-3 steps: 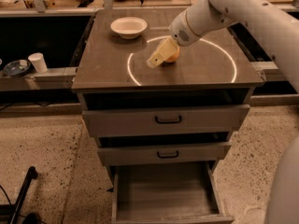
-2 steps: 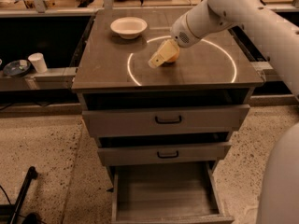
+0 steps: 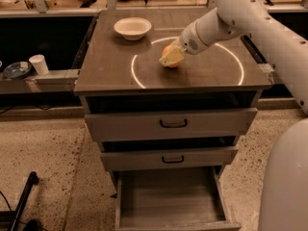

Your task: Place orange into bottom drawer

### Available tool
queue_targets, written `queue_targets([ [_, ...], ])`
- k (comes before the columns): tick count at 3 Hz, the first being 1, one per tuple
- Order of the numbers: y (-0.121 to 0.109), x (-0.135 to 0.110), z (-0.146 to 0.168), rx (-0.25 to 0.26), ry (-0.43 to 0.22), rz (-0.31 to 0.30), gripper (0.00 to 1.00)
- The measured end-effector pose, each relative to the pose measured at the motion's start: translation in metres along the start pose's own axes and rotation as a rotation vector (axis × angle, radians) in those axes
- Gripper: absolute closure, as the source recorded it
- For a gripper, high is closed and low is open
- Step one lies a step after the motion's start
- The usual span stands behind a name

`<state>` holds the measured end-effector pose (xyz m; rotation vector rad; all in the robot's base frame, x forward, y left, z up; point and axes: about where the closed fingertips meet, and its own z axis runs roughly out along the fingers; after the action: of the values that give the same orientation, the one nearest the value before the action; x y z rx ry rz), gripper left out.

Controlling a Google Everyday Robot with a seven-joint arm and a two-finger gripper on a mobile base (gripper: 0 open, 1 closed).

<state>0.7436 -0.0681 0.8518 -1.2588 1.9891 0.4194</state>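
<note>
The orange (image 3: 166,49) sits on the grey-brown cabinet top (image 3: 108,69), inside a white ring of light, near the middle. My gripper (image 3: 171,57) reaches in from the upper right on the white arm and is right on the orange, covering most of it. Only the fruit's upper left and lower edges show. The bottom drawer (image 3: 168,198) is pulled out at the cabinet's foot, with a bare wood-grain floor inside.
A white bowl (image 3: 132,28) stands at the back left of the cabinet top. The two upper drawers with black handles (image 3: 173,123) are slightly ajar. A white cup (image 3: 39,64) and a dish (image 3: 17,70) sit on a low ledge at left. My white arm fills the right side.
The gripper has stayed at the orange, shifting only slightly. A little more of the orange's skin shows around it now.
</note>
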Motion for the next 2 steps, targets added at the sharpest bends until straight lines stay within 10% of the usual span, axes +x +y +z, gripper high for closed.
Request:
queue_targets([
  [2,0.011,-0.002,0.001,-0.041,-0.128,-0.061,0.95],
])
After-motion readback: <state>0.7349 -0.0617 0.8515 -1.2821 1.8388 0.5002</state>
